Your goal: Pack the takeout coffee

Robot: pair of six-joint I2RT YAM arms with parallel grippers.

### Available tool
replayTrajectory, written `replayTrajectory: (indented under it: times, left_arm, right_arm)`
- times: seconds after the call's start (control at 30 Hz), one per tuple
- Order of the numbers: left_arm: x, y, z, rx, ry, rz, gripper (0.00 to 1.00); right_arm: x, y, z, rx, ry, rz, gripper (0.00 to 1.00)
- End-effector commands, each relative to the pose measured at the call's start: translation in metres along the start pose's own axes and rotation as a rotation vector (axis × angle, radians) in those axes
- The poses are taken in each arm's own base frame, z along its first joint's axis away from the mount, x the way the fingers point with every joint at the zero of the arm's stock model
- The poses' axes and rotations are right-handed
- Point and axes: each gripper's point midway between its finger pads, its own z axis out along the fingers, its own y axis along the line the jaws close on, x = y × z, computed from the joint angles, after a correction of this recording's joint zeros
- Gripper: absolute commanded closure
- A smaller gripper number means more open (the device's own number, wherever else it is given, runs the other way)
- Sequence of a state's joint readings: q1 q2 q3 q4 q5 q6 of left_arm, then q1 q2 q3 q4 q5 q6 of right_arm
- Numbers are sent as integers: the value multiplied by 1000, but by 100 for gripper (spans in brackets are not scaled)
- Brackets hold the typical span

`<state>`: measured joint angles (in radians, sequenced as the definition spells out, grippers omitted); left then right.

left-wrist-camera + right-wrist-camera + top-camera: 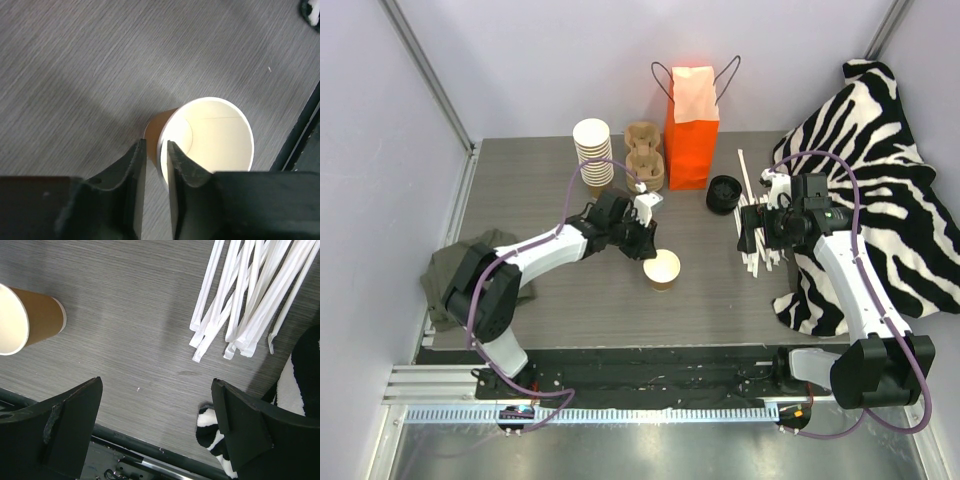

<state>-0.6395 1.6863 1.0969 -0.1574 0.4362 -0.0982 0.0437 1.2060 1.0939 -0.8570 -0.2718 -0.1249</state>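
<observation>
Left-wrist-only: pincer [156, 145], maybe loose, astride cup [215, 135]

In the right wrist view the paper cup [35, 320] runs off left, the straws [239, 300] off top.

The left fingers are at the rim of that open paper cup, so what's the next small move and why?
Probably spread the left fingers apart and lift straight up. The paper cup stands upright and lidless on the table, its wall between those fingers, so a sideways pull could tip it. Black lids sit by the orange bag, near the open right fingers.
</observation>
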Motion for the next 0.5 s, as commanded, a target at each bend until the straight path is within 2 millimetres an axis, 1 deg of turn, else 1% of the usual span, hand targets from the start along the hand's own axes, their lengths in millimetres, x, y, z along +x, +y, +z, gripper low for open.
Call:
replayTrajectory:
  times: [0.0, 0.03, 0.07, 0.13, 0.17, 0.2, 0.23, 0.27, 0.3, 0.33, 0.37, 0.4, 0.43, 0.47]
  left_arm:
    - [-14, 1, -1, -20, -28, 2, 68]
    - [-16, 0, -3, -19, -34, 5, 65]
    - [-20, -2, -8, -22, -45, 7, 57]
    - [-26, -5, -13, -24, -56, -1, 50]
    - [-34, -9, -19, -18, -65, -4, 43]
    - [-39, -15, -23, -2, -67, -13, 39]
    - [-44, -19, -28, 5, -71, -24, 33]
    - [-57, -25, -36, 12, -81, -25, 24]
    - [-67, -30, -46, 14, -103, -16, 22]
    - [-75, -33, -53, 12, -115, -11, 18]
    - [-89, -37, -65, 8, -132, 8, 13]
    - [-98, -42, -77, 3, -155, 27, 12]
    - [-105, -42, -85, -13, -167, 40, 11]
    - [-111, -44, -96, -26, -172, 59, 8]
  right_arm:
    - [-13, 1, -7, 2, -49, -10, 0]
    - [-14, 1, -8, 2, -52, -9, 0]
    - [-14, 0, -8, 5, -53, -11, 0]
    - [-16, 0, -9, 11, -57, -16, 0]
    - [-19, -1, -11, 13, -66, -19, 0]
    - [-21, -2, -11, 19, -68, -20, 0]
    - [-24, -3, -11, 25, -72, -27, 0]
    - [-32, -4, -14, 29, -91, -34, 0]
    - [-38, -6, -15, 37, -102, -41, 0]
    - [-44, -7, -15, 45, -112, -46, 0]
    - [-58, -13, -16, 71, -128, -53, 0]
    - [-67, -16, -17, 86, -141, -54, 0]
    - [-76, -19, -18, 101, -157, -55, 0]
    - [-89, -25, -15, 127, -167, -50, 0]
